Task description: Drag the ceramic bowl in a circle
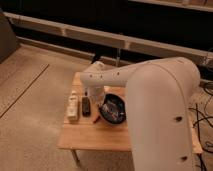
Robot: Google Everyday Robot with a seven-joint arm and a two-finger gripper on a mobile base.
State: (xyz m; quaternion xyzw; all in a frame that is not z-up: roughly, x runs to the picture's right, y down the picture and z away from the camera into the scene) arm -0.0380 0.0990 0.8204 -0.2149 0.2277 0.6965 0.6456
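The ceramic bowl (115, 110) is wide, shallow and black with light flecks inside. It is held above the small wooden table (95, 137), partly behind my big white arm (160, 110). My gripper (98, 96) hangs down from the wrist at the bowl's left rim, right at its edge. It holds the rim.
A white oblong item (73, 106) and a dark oblong item (86, 106) lie side by side left of the bowl. A small red-orange thing (96, 119) lies at the bowl's front left. Cables (202, 117) lie on the floor at the right. A dark wall runs behind.
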